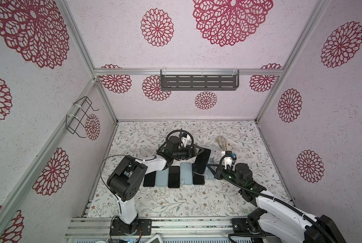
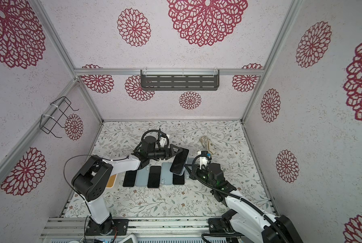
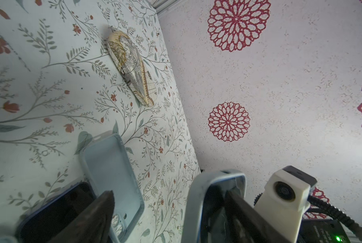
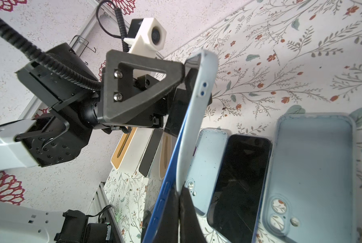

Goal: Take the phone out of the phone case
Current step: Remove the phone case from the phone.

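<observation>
A dark-screened phone [image 1: 201,161] [image 2: 179,161] hangs tilted above the table's row of handsets, still partly inside its pale blue phone case [image 4: 194,117]. The phone's blue side [image 4: 169,168] has come away from the case wall at the lower end. My right gripper [image 4: 179,193] [image 1: 210,168] is shut on that lower edge of the case. My left gripper [image 3: 168,191] [image 1: 199,153] is open at the upper end. One of its fingers [image 3: 104,210] is well clear, and the other finger [image 3: 249,214] lies against the screen side.
Below lie bare black phones [image 1: 173,176] [image 1: 149,178] and empty pale blue cases [image 1: 162,177] [image 1: 186,173] side by side. A map-printed pouch [image 3: 129,67] lies toward the back right. A white and wood stand [image 2: 111,181] sits by the left arm.
</observation>
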Tool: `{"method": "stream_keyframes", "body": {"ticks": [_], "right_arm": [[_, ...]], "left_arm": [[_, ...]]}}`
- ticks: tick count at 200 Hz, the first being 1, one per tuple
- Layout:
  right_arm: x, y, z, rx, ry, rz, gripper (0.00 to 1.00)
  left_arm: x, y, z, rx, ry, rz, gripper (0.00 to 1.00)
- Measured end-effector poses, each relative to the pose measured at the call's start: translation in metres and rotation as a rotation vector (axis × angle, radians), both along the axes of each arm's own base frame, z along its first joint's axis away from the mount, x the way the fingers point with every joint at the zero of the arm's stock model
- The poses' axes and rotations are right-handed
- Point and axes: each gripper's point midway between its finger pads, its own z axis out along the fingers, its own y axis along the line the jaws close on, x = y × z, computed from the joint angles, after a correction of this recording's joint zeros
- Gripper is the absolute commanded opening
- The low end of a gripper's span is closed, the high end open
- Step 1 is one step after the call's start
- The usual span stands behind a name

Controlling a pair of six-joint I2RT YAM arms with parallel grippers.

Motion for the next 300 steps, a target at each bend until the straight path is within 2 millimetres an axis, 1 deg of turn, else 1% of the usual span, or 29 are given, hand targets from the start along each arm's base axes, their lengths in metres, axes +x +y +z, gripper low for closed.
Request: {"method": "stream_keyframes", "body": {"ticks": [16,51,76,91,104,128,147,172,189,224,251,275,300], "right_arm": [[0.001,-0.001,-0.002,-0.003,0.012,-0.005,0.00],[0.003,-0.003,-0.004,-0.003,0.041,-0.017,0.00],[0.004,-0.002,-0.007,-0.003,0.056,-0.019,0.00],[0.004,-0.002,-0.009,-0.006,0.064,-0.017,0.00],[0.004,-0.002,-0.011,-0.009,0.072,-0.017,0.00],[0.007,-0.001,-0.011,-0.007,0.084,-0.020,0.00],[0.007,-0.001,-0.009,0.000,0.084,-0.019,0.00],[0.007,0.001,-0.008,0.004,0.088,-0.012,0.00],[0.007,0.001,-0.008,0.005,0.088,-0.009,0.00],[0.007,0.001,-0.008,0.005,0.089,-0.009,0.00],[0.007,0.001,-0.010,0.001,0.095,-0.010,0.00],[0.007,0.001,-0.010,0.000,0.096,-0.010,0.00],[0.007,0.001,-0.011,-0.001,0.098,-0.009,0.00]], "left_arm": [[0.000,0.003,0.001,0.020,-0.005,0.016,0.90],[-0.001,0.010,0.023,0.039,-0.068,0.039,0.94],[-0.003,0.013,0.030,0.060,-0.099,0.043,0.94],[-0.005,0.014,0.025,0.086,-0.103,0.042,0.95],[-0.008,0.015,0.018,0.120,-0.101,0.035,0.95],[-0.020,0.010,0.005,0.226,-0.113,-0.013,0.96],[-0.035,-0.002,0.007,0.300,-0.146,-0.076,0.96],[-0.053,-0.009,0.012,0.355,-0.174,-0.136,0.94],[-0.057,-0.007,0.008,0.396,-0.173,-0.152,0.92],[-0.066,0.000,-0.007,0.468,-0.145,-0.176,0.91],[-0.074,0.001,-0.012,0.500,-0.146,-0.196,0.91],[-0.085,0.001,-0.019,0.542,-0.147,-0.223,0.91],[-0.089,0.001,-0.021,0.567,-0.148,-0.232,0.87]]}}
